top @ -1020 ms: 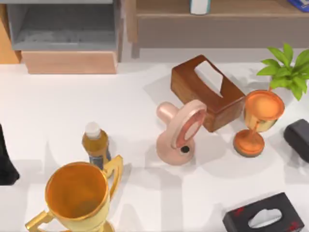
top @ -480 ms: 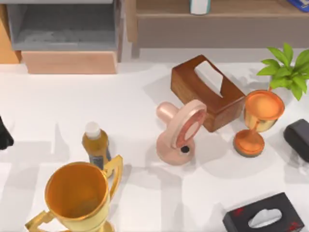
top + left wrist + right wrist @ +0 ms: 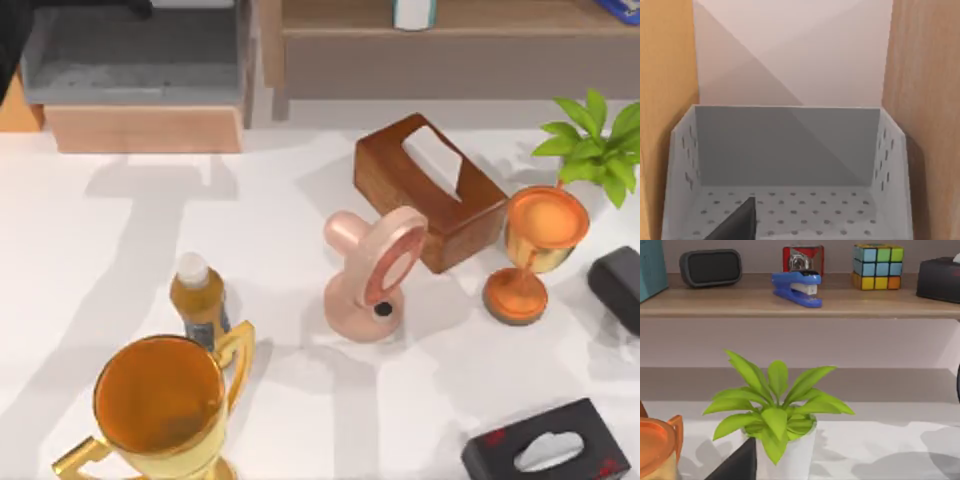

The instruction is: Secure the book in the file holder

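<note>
Room on the white table (image 3: pixel 90 230) is widest toward 9 o'clock, between the file holder (image 3: pixel 130 60) at 11 o'clock and the small bottle (image 3: pixel 198 297) and gold trophy (image 3: pixel 160 400) at 7 o'clock. The centre is crowded by a pink fan (image 3: pixel 368 275) and a brown tissue box (image 3: pixel 430 190). A goblet (image 3: pixel 535 245) and a potted plant (image 3: pixel 595 135) sit toward 3 o'clock, and a black tissue box (image 3: pixel 548 450) at 5 o'clock.

The file holder's open side faces 6 o'clock, its grey walls rising from a tan base. The left arm (image 3: pixel 12 40) hangs over its 9 o'clock edge. The left gripper (image 3: pixel 740 225) looks into the grey perforated interior, and whether it is apart or together cannot be told.

The book (image 3: pixel 413 12) stands on the wooden shelf (image 3: pixel 480 35) at 12 o'clock, well apart from the file holder. Its white end faces upward. The picture edges cut it, so its long axis cannot be told.

The right gripper (image 3: pixel 737 462) sits low near the plant, facing the shelf. Its state cannot be told either.
</note>
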Controlling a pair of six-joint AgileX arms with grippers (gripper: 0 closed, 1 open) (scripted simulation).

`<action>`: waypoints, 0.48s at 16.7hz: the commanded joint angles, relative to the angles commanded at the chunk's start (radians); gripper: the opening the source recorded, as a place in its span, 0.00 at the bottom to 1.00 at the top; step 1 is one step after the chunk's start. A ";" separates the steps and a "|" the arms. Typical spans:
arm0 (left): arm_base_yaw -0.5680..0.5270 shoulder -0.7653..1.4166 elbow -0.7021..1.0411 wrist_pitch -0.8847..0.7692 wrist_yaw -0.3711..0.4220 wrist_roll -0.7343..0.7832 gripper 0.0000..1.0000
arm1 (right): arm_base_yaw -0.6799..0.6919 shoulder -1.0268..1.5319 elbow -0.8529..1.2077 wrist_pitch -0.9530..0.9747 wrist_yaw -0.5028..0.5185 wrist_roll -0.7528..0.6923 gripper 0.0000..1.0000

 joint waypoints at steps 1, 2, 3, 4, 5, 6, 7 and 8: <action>-0.041 0.113 0.085 0.027 -0.034 0.000 1.00 | 0.000 0.000 0.000 0.000 0.000 0.000 1.00; -0.080 0.227 0.169 0.054 -0.068 0.000 1.00 | 0.000 0.000 0.000 0.000 0.000 0.000 1.00; -0.118 0.339 0.251 0.081 -0.101 0.000 1.00 | 0.000 0.000 0.000 0.000 0.000 0.000 1.00; -0.154 0.450 0.332 0.107 -0.134 -0.001 1.00 | 0.000 0.000 0.000 0.000 0.000 0.000 1.00; -0.188 0.558 0.411 0.132 -0.166 -0.001 1.00 | 0.000 0.000 0.000 0.000 0.000 0.000 1.00; -0.219 0.662 0.487 0.157 -0.196 -0.001 1.00 | 0.000 0.000 0.000 0.000 0.000 0.000 1.00; -0.248 0.762 0.559 0.181 -0.225 -0.001 1.00 | 0.000 0.000 0.000 0.000 0.000 0.000 1.00; -0.274 0.856 0.627 0.203 -0.253 0.000 1.00 | 0.000 0.000 0.000 0.000 0.000 0.000 1.00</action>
